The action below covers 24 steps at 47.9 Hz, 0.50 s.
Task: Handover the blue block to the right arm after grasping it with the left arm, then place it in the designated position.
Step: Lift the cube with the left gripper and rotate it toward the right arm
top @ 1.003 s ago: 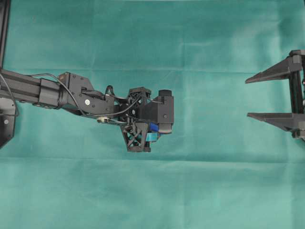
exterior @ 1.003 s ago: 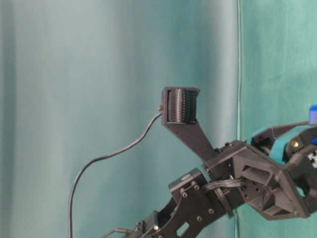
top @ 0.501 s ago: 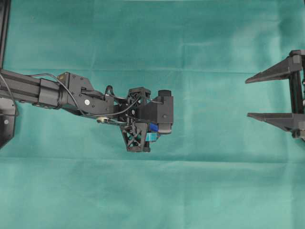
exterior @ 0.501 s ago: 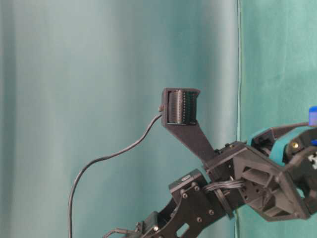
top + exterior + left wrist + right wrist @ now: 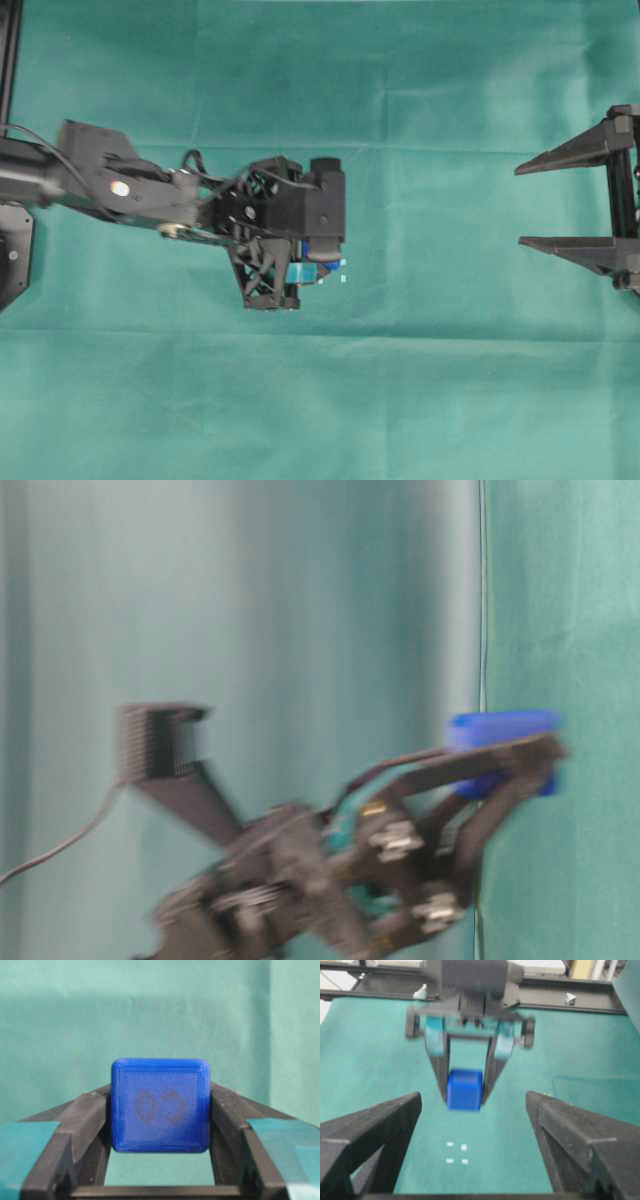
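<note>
My left arm's black two-finger gripper with teal pads (image 5: 466, 1091) is clamped on the small bright blue cube (image 5: 160, 1105), which sits between the fingertips, clear of the green cloth (image 5: 420, 400). The cube's faintly marked face looks back along the gripper. Out to the right, well apart, my right arm's all-black gripper (image 5: 580, 200) waits with jaws spread wide, facing the cube. Four tiny white marks (image 5: 457, 1153) lie on the cloth just below the cube. No containers here.

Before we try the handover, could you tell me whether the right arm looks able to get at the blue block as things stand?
Probably yes: the blue block sits clamped at the left gripper tips, facing the open right gripper, nothing between them.
</note>
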### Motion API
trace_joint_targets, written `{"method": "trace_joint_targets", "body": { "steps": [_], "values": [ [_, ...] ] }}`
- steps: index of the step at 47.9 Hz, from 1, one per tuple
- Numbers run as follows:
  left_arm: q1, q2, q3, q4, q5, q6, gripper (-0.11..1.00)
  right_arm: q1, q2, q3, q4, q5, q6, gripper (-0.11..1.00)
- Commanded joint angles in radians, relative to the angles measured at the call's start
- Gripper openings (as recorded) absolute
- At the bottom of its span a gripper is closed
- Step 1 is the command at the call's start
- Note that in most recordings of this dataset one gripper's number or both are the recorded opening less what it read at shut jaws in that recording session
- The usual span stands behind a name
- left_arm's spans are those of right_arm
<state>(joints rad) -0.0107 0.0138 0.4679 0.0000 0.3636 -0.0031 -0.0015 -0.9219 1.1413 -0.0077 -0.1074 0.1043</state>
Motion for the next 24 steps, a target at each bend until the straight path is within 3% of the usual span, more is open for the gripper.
{"method": "trace_joint_targets", "body": {
  "steps": [1,24],
  "values": [
    [0.000,-0.083,-0.035,0.003,0.026,0.002,0.46,-0.002,0.005,-0.018,-0.002,-0.003,-0.002,0.93],
    [0.000,-0.221,-0.147,0.005,0.161,0.005,0.46,-0.002,0.005,-0.020,-0.002,-0.005,-0.002,0.93]
  ]
}}
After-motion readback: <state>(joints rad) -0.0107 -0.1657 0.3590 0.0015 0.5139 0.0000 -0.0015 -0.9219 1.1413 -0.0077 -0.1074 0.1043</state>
